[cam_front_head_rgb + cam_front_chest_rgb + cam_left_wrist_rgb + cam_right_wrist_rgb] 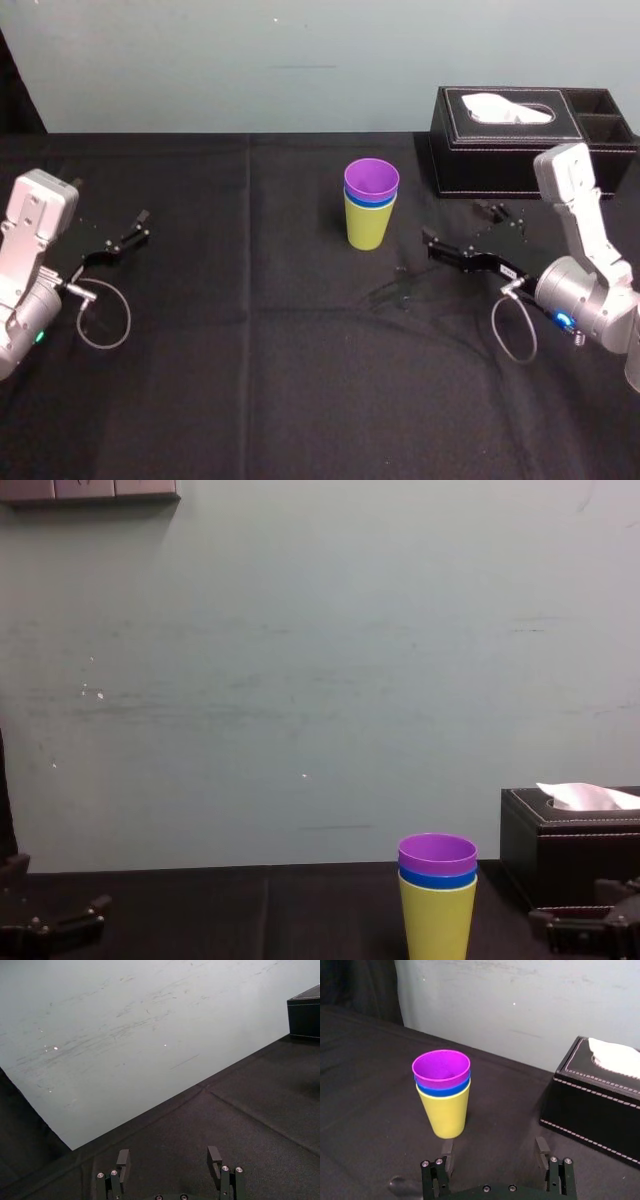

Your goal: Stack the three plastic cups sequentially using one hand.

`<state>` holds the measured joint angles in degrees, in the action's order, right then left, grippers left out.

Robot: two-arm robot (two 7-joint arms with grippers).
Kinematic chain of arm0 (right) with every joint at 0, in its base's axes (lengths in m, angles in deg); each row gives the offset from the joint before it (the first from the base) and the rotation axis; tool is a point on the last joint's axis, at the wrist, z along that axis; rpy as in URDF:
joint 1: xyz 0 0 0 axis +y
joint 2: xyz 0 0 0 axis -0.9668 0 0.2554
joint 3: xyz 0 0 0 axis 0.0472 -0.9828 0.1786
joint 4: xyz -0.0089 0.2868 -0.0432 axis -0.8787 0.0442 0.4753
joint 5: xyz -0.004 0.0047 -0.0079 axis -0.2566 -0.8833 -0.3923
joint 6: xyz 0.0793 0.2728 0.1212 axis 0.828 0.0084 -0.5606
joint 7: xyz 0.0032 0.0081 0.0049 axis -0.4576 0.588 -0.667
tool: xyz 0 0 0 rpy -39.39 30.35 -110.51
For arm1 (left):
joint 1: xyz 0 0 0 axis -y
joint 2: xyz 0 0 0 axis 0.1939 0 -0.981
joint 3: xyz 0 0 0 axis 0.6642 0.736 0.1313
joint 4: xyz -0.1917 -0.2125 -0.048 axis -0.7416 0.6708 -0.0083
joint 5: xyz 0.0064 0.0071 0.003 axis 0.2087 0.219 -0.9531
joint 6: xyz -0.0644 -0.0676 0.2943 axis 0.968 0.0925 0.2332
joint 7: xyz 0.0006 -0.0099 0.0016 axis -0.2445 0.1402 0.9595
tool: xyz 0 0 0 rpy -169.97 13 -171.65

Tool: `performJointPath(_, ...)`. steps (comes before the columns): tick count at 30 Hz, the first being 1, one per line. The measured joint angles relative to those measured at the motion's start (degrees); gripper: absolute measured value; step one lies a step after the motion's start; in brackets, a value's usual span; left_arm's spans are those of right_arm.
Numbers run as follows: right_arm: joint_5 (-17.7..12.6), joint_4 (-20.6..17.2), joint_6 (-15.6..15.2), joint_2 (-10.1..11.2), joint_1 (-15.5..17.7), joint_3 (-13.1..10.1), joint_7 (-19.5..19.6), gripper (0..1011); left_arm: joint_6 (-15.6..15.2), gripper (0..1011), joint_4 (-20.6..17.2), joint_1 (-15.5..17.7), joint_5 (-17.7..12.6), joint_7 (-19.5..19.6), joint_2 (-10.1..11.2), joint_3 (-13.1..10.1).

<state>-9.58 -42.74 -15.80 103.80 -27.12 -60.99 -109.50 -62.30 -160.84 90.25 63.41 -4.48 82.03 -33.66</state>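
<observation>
The three plastic cups stand nested upright in one stack near the table's middle: the yellow-green cup [368,228] at the bottom, the blue cup [371,199] inside it, the purple cup [371,178] on top. The stack [443,1095] also shows in the right wrist view and in the chest view [437,900]. My right gripper [457,226] hovers to the stack's right, apart from it, open and empty [494,1147]. My left gripper [143,225] rests far to the left, open with nothing between its fingers [169,1152].
A black leather tissue box [520,135] with white tissue stands at the back right, just behind my right gripper, and shows in the right wrist view [600,1105]. A black cloth [250,380] covers the table. A pale wall [300,680] rises behind it.
</observation>
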Motion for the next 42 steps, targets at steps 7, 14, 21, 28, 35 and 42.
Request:
performJointPath(7,0.0,-0.1,0.0,0.0,0.1,0.0,0.0,1002,0.0,1011,0.0,0.0,0.0,0.0,0.0,0.0)
performJointPath(14,0.0,-0.3,0.0,0.1,0.1,-0.1,0.0,1002,0.0,1011,0.0,0.0,0.0,0.0,0.0,0.0)
performJointPath(21,0.0,-0.3,0.0,0.1,0.1,-0.1,0.0,1002,0.0,1011,0.0,0.0,0.0,0.0,0.0,0.0)
performJointPath(28,0.0,-0.4,0.0,0.1,0.2,-0.1,0.0,1002,0.0,1011,0.0,0.0,0.0,0.0,0.0,0.0)
performJointPath(35,0.0,-0.4,-0.1,0.1,0.2,-0.1,0.0,1002,0.0,1011,0.0,0.0,0.0,0.0,0.0,0.0)
performJointPath(42,0.0,-0.4,-0.1,0.1,0.2,-0.1,0.0,1002,0.0,1011,0.0,0.0,0.0,0.0,0.0,0.0)
